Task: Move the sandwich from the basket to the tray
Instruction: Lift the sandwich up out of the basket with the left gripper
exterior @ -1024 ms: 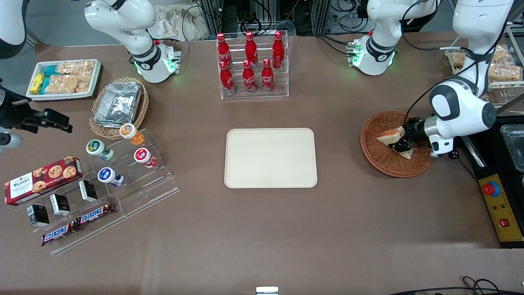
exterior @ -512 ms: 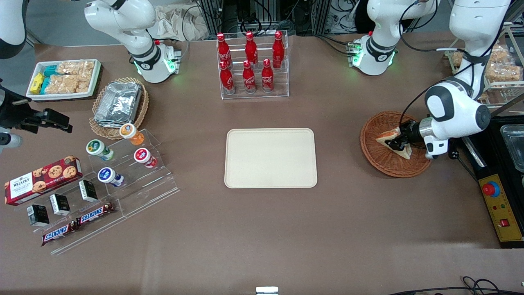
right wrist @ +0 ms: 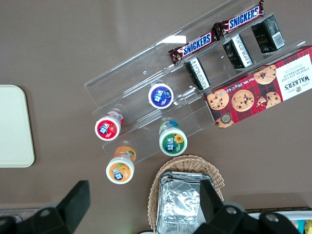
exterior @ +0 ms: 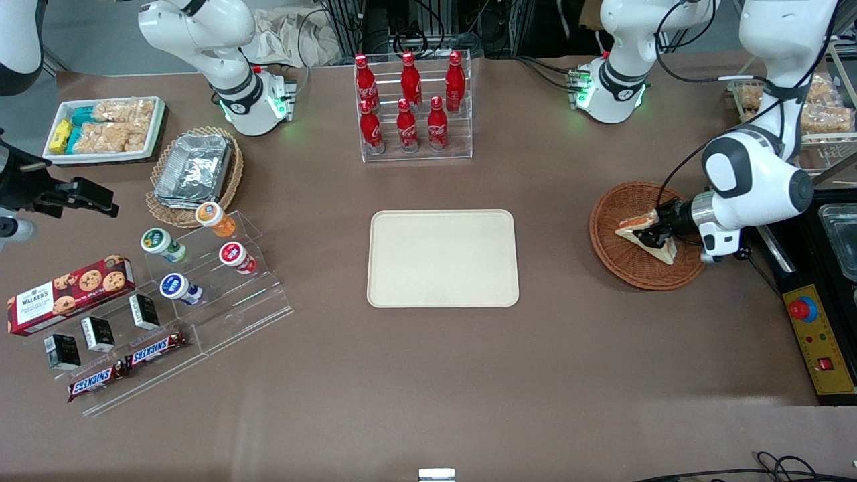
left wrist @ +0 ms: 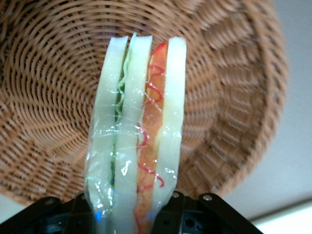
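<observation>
The tool is clamped on the sandwich above the basket. It's wrapped in slick film, so it could slip out (or squash) before reaching the tray.

You had a reddish-brown woven basket, a plain cream tray, and a white sandwich striped green and red-orange under the black end effector.

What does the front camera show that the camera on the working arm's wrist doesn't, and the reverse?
Of the two, only the front view shows the empty tray, the cola bottles and the snacks. Only the left wrist view shows the sandwich's green and orange filling under clear wrap. Both show the gripper shut on the sandwich over the basket.
</observation>
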Motion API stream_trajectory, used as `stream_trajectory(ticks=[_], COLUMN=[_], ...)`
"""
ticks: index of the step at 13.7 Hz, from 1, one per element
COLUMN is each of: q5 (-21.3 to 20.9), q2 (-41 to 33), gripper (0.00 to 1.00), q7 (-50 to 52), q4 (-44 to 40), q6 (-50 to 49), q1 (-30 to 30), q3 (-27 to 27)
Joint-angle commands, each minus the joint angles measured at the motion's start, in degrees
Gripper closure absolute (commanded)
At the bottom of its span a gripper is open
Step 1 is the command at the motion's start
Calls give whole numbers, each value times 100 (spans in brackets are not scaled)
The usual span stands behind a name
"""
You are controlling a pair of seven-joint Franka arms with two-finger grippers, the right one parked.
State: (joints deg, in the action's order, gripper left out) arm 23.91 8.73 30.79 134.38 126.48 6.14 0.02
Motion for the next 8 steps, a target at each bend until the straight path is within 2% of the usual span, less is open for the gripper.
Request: stream_trajectory(ticks=[1,5,8], q5=[-403,-1001,-1099], q2=[-380,-407,-389], gripper=[72,72,72], q7=[32,6,-12], q4=[-445,-1693,-2510], q6=[-814,-2361,-3179], q1=[-8,1,-25], q3=[6,6,-107])
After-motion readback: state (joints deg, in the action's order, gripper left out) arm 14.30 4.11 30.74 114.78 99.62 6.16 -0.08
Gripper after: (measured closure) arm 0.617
